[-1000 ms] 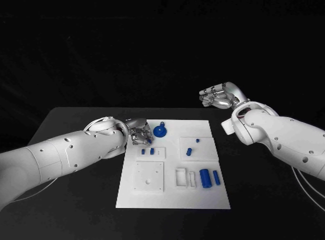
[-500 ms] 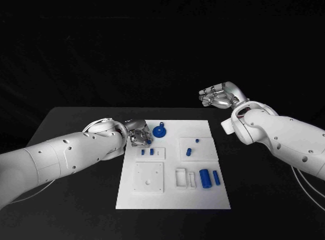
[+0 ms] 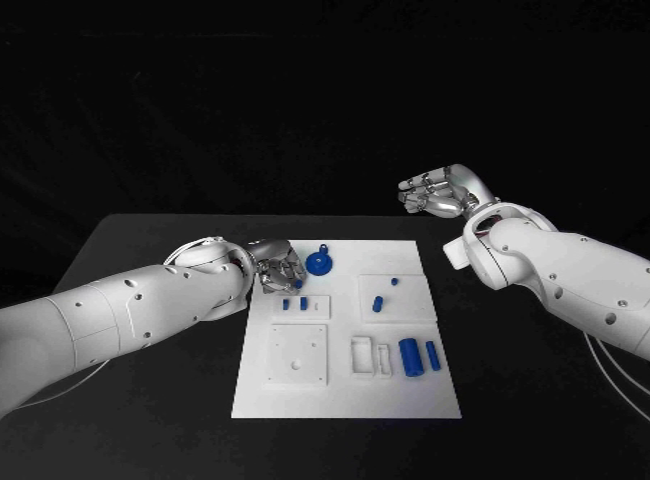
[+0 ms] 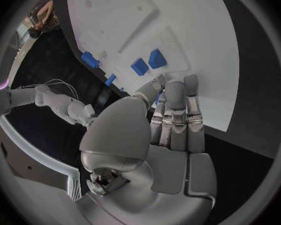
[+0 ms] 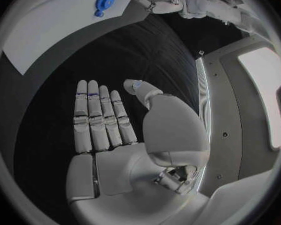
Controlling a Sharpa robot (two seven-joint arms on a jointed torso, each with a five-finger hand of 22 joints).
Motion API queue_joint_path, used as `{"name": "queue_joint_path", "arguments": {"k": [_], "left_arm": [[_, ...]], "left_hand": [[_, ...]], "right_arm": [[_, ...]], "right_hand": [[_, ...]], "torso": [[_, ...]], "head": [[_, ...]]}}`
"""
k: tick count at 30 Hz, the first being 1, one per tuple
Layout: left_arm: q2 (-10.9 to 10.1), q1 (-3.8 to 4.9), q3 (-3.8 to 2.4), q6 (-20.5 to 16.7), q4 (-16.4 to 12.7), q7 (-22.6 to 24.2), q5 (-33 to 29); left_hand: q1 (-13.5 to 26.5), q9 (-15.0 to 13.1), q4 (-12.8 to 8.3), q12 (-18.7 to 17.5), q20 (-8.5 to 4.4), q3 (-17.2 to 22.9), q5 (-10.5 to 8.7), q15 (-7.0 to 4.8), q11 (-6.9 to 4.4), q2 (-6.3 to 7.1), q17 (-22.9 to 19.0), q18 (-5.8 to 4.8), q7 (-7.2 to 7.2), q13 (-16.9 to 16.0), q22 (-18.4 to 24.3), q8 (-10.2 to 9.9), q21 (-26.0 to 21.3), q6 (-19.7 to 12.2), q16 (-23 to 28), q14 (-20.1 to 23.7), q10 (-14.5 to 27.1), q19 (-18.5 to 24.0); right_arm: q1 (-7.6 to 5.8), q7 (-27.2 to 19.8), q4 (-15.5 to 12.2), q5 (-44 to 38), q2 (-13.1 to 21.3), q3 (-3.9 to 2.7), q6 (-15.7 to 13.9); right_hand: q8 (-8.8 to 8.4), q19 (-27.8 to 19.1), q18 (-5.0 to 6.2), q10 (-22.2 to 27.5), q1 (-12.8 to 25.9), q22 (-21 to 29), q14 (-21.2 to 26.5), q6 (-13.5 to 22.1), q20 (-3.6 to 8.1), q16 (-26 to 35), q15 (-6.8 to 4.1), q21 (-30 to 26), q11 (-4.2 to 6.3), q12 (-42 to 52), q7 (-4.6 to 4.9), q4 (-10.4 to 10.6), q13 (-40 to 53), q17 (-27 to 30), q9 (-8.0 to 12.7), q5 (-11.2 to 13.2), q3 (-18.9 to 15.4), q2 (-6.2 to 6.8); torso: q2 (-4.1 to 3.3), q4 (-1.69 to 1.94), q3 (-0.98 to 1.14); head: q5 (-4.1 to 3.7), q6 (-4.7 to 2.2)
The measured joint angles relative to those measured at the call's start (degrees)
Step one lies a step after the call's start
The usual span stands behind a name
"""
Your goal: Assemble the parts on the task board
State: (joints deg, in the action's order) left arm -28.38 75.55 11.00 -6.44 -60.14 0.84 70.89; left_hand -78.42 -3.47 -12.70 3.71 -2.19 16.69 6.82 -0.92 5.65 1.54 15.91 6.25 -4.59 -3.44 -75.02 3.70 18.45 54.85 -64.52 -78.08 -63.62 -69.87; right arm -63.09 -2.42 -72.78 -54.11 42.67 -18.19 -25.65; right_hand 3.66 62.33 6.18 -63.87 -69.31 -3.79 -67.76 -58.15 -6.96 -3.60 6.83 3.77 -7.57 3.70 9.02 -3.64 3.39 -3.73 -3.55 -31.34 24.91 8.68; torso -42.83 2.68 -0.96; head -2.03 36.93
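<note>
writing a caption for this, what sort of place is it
Probably a robotics lab test bench: a black table, a white task board with small blue parts, dark backdrop behind.

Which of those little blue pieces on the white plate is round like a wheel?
The round blue disc at the plate's far end, just beside the left robot hand. The other blue pieces are small blocks or short cylinders.
</note>
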Motion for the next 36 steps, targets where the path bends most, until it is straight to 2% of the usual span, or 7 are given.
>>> {"name": "queue_joint_path", "arguments": {"k": [14,18,20,25,29,33,36], "left_arm": [[-1.1,0.01,-0.04,-0.7,0.4,0.2,-0.4],[-2.3,-0.06,-0.12,-1.1,-0.1,0.4,-0.8],[-3.0,-0.15,-0.29,-1.4,-0.2,0.5,-1.2],[-4.8,-0.23,-1.76,-2.9,-1.0,1.3,-4.3],[-6.4,-0.14,-3.10,-5.1,-2.2,2.9,-9.3],[-8.2,-0.05,-4.19,-7.4,-4.1,5.1,-17.5],[-9.5,0.12,-4.70,-8.2,-5.7,6.4,-25.1]], "left_hand": [[-1.3,0.1,-0.1,-0.6,0.87,-2.3,0.00,0.42,0.92,-0.11,-0.5,0.89,0.00,0.1,0.0,0.0,-1.3,-1.0,0.3,0.4,2.6,-0.3],[-1.6,0.0,-1.1,-0.7,0.87,-1.3,0.00,0.42,0.43,-0.48,-0.5,0.89,-0.98,0.2,0.0,0.0,-0.8,2.8,0.3,0.4,1.7,-0.3],[-1.6,0.0,-1.3,-0.6,0.87,-0.5,0.00,0.42,0.26,-0.48,-0.5,0.89,-1.48,0.1,0.0,0.0,-0.2,3.7,0.3,0.4,0.6,-0.3],[-1.6,0.0,-1.4,-0.6,0.35,1.1,0.25,0.00,-0.40,-0.47,-1.3,0.83,-2.81,0.1,0.0,0.0,0.7,5.5,2.0,0.9,-2.3,1.5],[0.4,-0.1,0.0,-0.6,0.67,1.1,0.27,0.20,-0.42,-0.32,-4.3,0.72,-3.06,0.1,0.5,0.0,-2.1,6.2,9.4,3.5,-2.3,4.7],[0.9,-0.1,1.8,-0.6,1.25,0.0,-0.52,0.69,-0.31,-0.24,-7.6,-1.03,-3.06,0.1,4.2,0.0,-7.2,6.2,18.6,5.0,-2.4,6.8],[1.3,-0.1,3.1,-0.6,2.15,-0.7,-0.66,1.86,-0.06,-0.44,-10.3,-2.76,-3.46,0.1,8.6,0.0,-12.6,5.5,27.2,8.0,-2.6,9.3]], "right_arm": [[0.03,0.5,0.1,-0.3,0.2,-0.01,1.6],[0.12,0.9,0.1,-1.1,0.5,-0.01,2.7],[0.18,1.1,0.2,-1.9,0.7,-0.01,3.7],[0.27,1.8,0.7,-5.7,1.0,-0.01,7.6],[0.34,2.6,0.9,-10.1,1.1,0.04,11.4],[0.48,3.4,0.9,-15.7,1.1,0.42,14.4],[0.66,4.2,0.6,-20.3,1.1,1.18,15.8]], "right_hand": [[0.00,0.1,0.00,0.2,-0.3,0.0,0.2,-0.1,0.13,0.0,-0.25,0.0,-0.21,0.0,-0.11,-1.5,0.0,0.0,0.0,0.0,0.8,0.31],[0.00,4.0,1.21,-2.7,-1.8,-0.5,-4.4,-1.9,1.60,-0.6,-1.89,2.0,0.98,0.0,-0.54,-3.5,0.0,-0.5,-0.1,0.6,2.5,0.22],[0.00,7.6,1.35,-4.5,-2.8,-1.2,-8.1,-3.1,3.09,-1.8,-3.53,3.9,1.74,0.0,-0.87,-4.6,0.0,-1.4,-0.2,1.7,2.1,-0.16],[0.00,13.6,1.27,-7.5,-3.6,-2.8,-14.7,-5.4,6.40,-3.5,-6.25,7.8,3.16,0.0,-1.83,-6.2,0.0,-3.8,-0.2,3.4,-0.4,-0.68],[0.00,18.4,0.84,-8.1,-3.6,-4.6,-16.4,-6.2,8.65,-7.5,-7.77,11.3,3.79,0.0,-2.28,-7.0,0.0,-7.7,-0.2,3.6,-3.0,-0.69],[0.00,21.5,0.79,-8.4,-3.9,-8.3,-16.3,-6.8,10.45,-18.4,-8.91,16.7,4.10,0.0,-2.44,-8.5,0.0,-16.5,-0.2,5.2,-4.0,-1.23],[0.00,21.6,0.76,-8.2,-3.1,-11.6,-16.2,-7.0,10.57,-23.4,-8.92,20.6,4.19,0.0,-2.64,-9.7,0.0,-22.6,-0.2,6.6,-2.8,-2.00]], "torso": [[0.03,-0.03,0.02],[0.04,-0.01,0.02],[0.05,0.01,0.02],[0.08,0.07,0.02],[0.10,0.07,0.00],[0.12,0.06,-0.03],[0.15,0.07,-0.07]], "head": [[-0.01,-0.19],[-0.07,-0.30],[-0.11,-0.37],[-0.23,-0.60],[-0.62,-0.88],[-1.42,-1.28],[-2.00,-1.51]]}}
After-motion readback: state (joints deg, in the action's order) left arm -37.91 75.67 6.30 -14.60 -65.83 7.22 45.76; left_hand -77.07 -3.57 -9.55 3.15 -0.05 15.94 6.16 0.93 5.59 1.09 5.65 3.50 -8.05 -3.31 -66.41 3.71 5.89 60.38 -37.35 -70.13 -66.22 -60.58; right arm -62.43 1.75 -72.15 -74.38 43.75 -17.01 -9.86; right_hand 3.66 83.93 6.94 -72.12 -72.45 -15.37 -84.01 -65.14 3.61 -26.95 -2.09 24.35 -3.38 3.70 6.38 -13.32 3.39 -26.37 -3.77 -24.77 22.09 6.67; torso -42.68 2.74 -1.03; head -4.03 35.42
